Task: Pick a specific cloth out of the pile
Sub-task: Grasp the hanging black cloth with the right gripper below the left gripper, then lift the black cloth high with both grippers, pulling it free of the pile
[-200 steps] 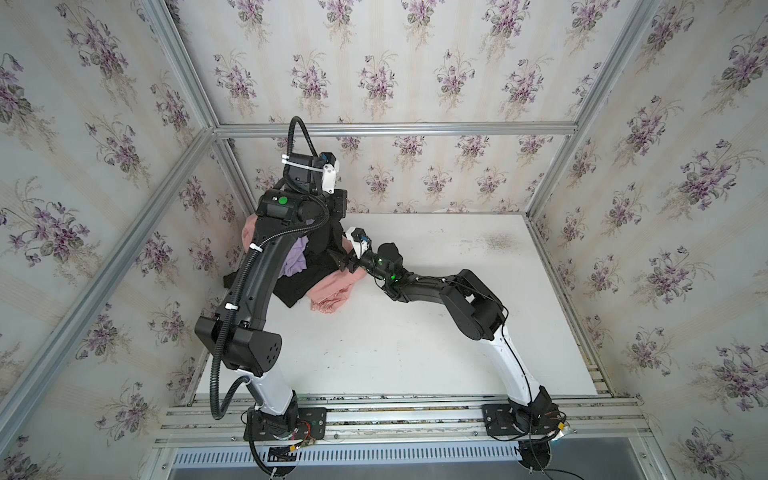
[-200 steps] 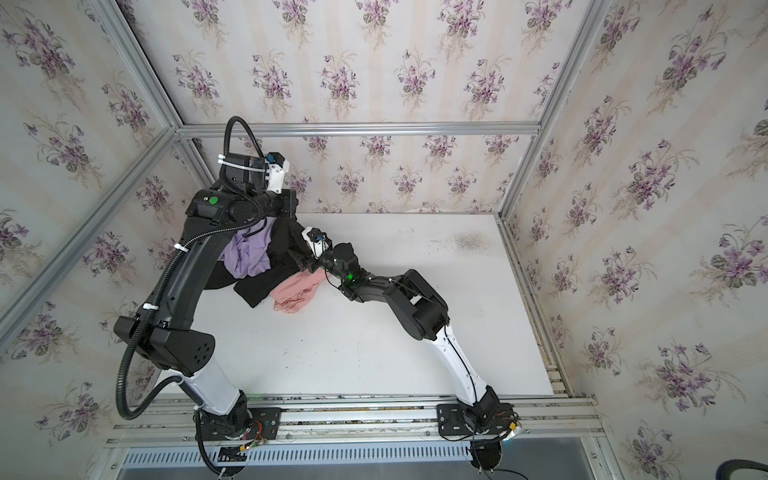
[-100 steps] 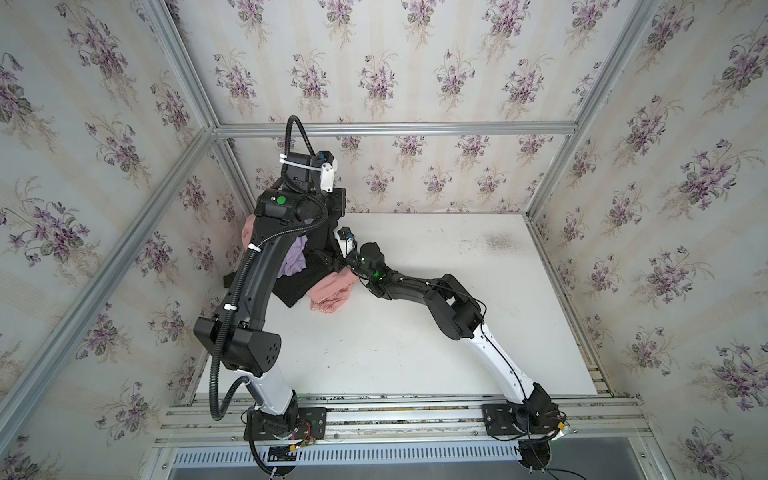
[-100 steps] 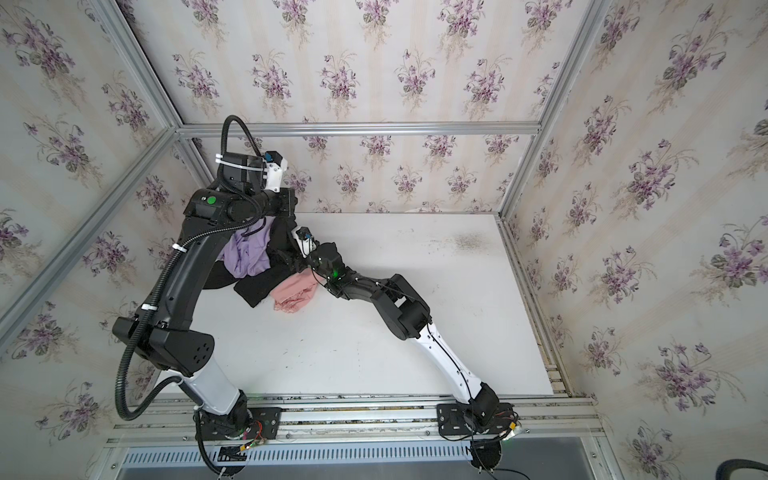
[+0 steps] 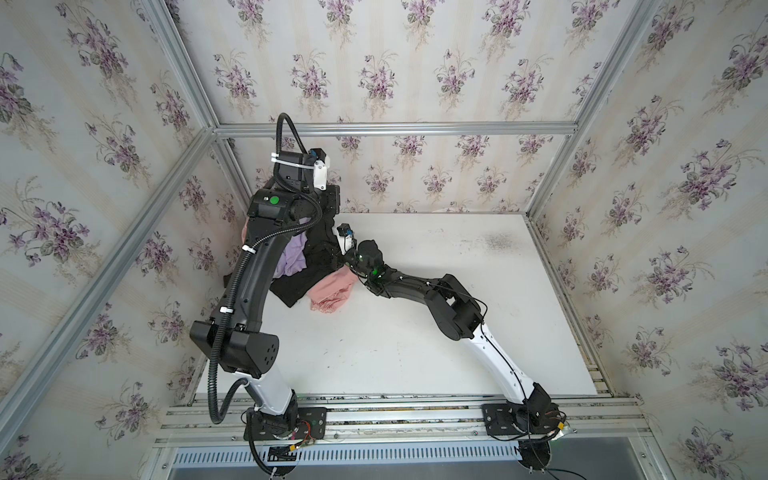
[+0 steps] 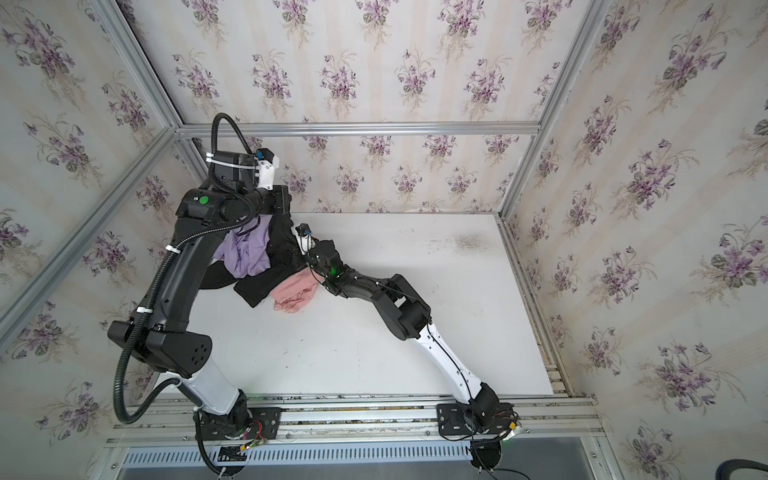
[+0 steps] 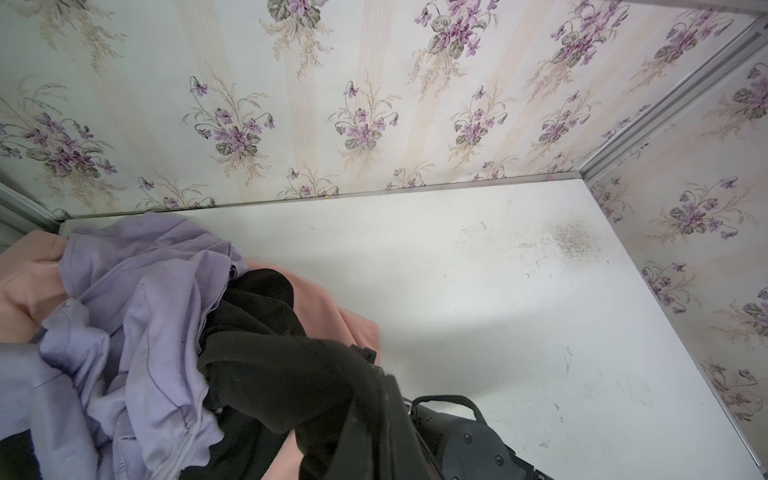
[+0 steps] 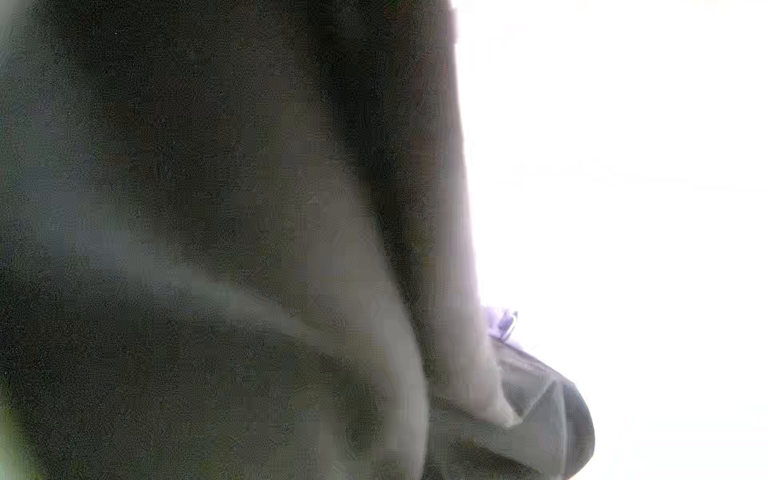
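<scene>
Table [image 5: 415,332]: white, scuffed, with a dark smudge toward the far right.

Pile [image 5: 309,272]: heaped in the far-left corner.

Cloth [image 5: 293,291], black: the largest piece. Part lies flat at the pile's near edge. Part rises in a fold to my left gripper [image 5: 331,204], which hangs above the pile.

Lilac cloth [image 5: 293,257]: bunched on top of the black, on the left side.

Pink cloth [image 5: 332,289]: crumpled at the near-right edge, touching the black.

Left jaws: closed. Black fabric is pinched between them and drapes close in the left wrist view.

Right gripper [image 5: 333,255]: low, pushed into the black fabric from the right.

Right jaws: closed. Dark, blurred fabric fills the right wrist view, so I cannot tell whether a fold is caught.
</scene>
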Motion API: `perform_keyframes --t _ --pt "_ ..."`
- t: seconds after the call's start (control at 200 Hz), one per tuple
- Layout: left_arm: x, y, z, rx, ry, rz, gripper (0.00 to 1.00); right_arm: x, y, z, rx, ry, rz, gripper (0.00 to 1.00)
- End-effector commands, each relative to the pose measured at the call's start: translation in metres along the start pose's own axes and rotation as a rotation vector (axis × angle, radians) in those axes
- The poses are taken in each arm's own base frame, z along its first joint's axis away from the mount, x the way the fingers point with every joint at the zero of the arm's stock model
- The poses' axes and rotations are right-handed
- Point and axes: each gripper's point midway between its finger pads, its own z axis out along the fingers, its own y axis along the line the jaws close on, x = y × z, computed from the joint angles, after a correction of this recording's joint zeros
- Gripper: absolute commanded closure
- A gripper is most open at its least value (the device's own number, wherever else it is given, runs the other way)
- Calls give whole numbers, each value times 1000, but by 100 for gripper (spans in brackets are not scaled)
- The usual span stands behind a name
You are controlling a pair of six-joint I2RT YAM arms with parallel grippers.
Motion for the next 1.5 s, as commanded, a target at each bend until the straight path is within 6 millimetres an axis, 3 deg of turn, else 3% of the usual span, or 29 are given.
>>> perform_keyframes --t 0.0,0.2,0.42,0.435,0.455,0.735,0.875,0.885,0.905,1.044,1.094,1.164,1.174,1.194,1.364,1.494 --pt "-11 3 -5 -6 -40 -9 100 -48 6 -2 -8 -93 -14 100" --pt "-12 6 -6 -9 -45 -16 100 -76 10 -4 -10 -147 -19 100" --pt "-26 5 -21 -10 -92 -19 100 -108 18 -2 -41 -210 -8 100" --pt "-26 5 -21 -11 -95 -19 100 -128 23 -5 -49 -240 -13 100" --pt "-28 5 -23 -14 -100 -20 100 -137 25 -7 -54 -255 -16 100" --pt "-44 3 -41 -14 -159 -17 100 -183 40 -15 -110 -375 -53 100" --pt "-53 1 -53 -14 -194 -14 100 -217 46 -17 -149 -438 -77 100" --pt "-54 1 -54 -13 -196 -15 100 -203 42 -12 -147 -420 -72 100" --pt "-55 0 -55 -12 -202 -14 100 -200 41 -10 -149 -419 -70 100" --pt "-66 -2 -70 -9 -245 -12 100 -217 40 -15 -166 -468 -62 100" --pt "-68 -2 -75 -12 -258 -4 100 -235 44 -27 -187 -527 -51 100" --pt "-70 0 -80 -31 -268 5 100 -237 45 -28 -189 -526 -58 100" --pt "-70 1 -81 -34 -269 4 100 -254 50 -34 -195 -551 -65 100" --pt "-70 1 -83 -38 -273 4 100 -261 50 -37 -193 -561 -74 100" --pt "-72 1 -92 -40 -290 4 100 -262 45 -39 -175 -548 -93 100" --pt "-74 2 -96 -45 -305 -4 100 -267 53 -45 -190 -551 -142 100"
